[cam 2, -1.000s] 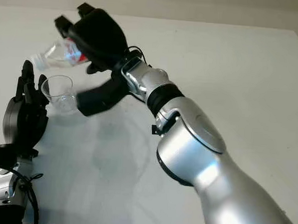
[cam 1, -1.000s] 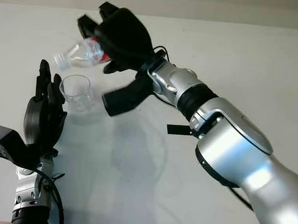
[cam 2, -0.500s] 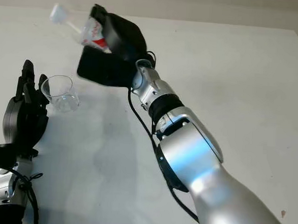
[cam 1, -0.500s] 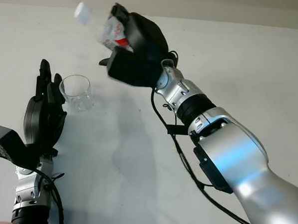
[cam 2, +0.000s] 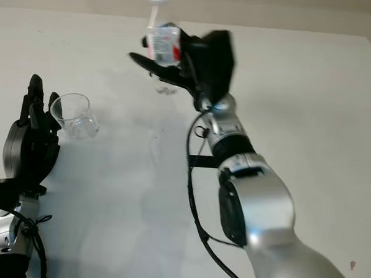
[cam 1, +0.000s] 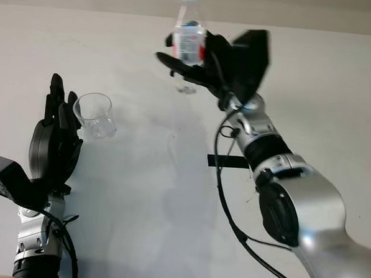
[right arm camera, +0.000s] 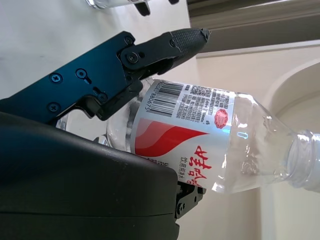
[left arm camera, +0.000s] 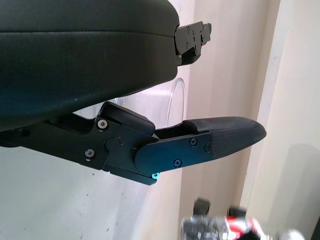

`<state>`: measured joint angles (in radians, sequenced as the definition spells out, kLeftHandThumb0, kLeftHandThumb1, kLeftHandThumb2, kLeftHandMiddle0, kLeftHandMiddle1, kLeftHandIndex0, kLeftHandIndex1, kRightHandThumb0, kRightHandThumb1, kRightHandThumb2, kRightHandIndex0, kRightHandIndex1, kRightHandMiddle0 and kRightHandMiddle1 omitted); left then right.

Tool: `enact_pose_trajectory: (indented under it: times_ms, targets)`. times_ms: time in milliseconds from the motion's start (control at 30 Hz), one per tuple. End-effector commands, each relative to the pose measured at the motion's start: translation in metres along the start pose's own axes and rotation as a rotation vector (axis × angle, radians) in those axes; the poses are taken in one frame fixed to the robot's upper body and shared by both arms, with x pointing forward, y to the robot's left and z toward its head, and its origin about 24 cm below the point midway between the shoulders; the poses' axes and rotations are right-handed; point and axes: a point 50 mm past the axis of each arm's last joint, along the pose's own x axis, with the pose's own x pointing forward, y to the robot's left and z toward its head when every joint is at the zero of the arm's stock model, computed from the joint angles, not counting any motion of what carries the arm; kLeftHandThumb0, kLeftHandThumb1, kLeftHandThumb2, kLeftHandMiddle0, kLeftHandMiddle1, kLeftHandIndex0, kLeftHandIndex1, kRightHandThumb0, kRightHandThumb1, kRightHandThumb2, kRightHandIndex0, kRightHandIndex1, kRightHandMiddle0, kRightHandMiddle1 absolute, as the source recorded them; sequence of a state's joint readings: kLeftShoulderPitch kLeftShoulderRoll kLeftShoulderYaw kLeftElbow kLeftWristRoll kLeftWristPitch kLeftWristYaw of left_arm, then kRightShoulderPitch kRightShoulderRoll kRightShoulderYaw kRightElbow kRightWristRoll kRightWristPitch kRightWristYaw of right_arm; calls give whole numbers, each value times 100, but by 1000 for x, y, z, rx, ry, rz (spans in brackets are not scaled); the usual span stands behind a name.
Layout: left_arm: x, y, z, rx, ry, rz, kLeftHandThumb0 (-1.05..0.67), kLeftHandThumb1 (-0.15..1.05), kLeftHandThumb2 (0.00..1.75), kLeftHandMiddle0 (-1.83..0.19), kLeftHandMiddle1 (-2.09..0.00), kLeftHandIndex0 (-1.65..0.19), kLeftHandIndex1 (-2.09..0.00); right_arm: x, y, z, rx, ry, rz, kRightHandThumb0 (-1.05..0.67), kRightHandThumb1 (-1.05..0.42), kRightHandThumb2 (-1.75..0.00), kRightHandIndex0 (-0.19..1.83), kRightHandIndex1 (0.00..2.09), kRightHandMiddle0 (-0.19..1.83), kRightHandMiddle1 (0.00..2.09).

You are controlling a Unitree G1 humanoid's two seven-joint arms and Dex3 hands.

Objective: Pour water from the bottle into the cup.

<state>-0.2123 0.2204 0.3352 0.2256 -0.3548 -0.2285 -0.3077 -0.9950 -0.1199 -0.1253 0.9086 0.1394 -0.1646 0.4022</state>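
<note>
Landmark: the clear, empty-looking plastic cup (cam 1: 96, 115) is taken as reference; it stands upright on the white table (cam 1: 312, 89).

Bottle: the clear plastic water bottle with a red-and-white label (cam 1: 188, 49) is held upright, well above the table and off to the right-arm side of the cup, its white-capped neck at the frame's top edge.

Right hand: the black three-finger right hand (cam 1: 217, 60) is closed around the bottle's labelled middle; in the right wrist view a finger (right arm camera: 145, 55) is seen beside the bottle's lower end.

Left hand: the black left hand (cam 1: 53, 141) is seen just beside the cup, on the robot's side of it, holding nothing and open.

Handling: the bottle is judged light and thin-walled, likely to dent under a hard squeeze and somewhat slick. The labelled waist is judged the best hold, as taken now. The cup is judged light and easily tipped by a nudge.

Change: one second ago the bottle was tilted, neck down, directly over the cup; half a second ago it was raised and partly righted. Now it has been brought fully upright and carried away from the cup. The cup and the left hand have not moved.

Stage: pouring is judged over, with setting down remaining.
</note>
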Motion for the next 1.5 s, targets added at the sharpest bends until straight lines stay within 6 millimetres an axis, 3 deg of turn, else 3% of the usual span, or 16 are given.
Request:
enact_pose_trajectory:
  times_ms: [0,167,267,367,533,900,1133,1467]
  targets:
    - [-9,4,-13,-11,62,18,-80,105,63,19,0,19,0,-20,-12,1,-10,-35,-7,-16,-105,-37,129,209,106,209]
    - [-8,6,-11,-1,60,8,-79,105,65,19,0,19,0,-51,-19,-3,-3,-17,-50,-17,-105,-38,129,209,99,209]
    - [-6,5,-11,1,58,5,-80,105,65,19,0,19,0,-70,-25,-15,-14,9,-67,-17,-105,-40,125,209,81,209]
    - [-6,4,-10,-4,55,3,-80,105,66,19,0,19,0,-82,-26,-22,-33,27,-87,-17,-105,-38,107,209,56,209]
    - [-6,5,-9,2,56,-3,-79,105,69,19,0,19,0,-99,-24,-33,-75,72,-108,-22,-105,-34,86,209,41,209]
    - [-6,9,-9,-5,54,-14,-79,105,71,19,0,19,0,-107,-12,-55,11,126,-145,-24,-105,-34,72,209,27,209]
    - [-7,11,-8,10,56,-11,-79,105,72,19,0,19,0,-110,-7,-65,60,169,-160,-24,-105,-36,74,209,24,209]
    - [-5,13,-5,12,54,-16,-81,105,70,19,0,19,0,-116,3,-87,-62,206,-163,-25,-105,-35,55,209,5,209]
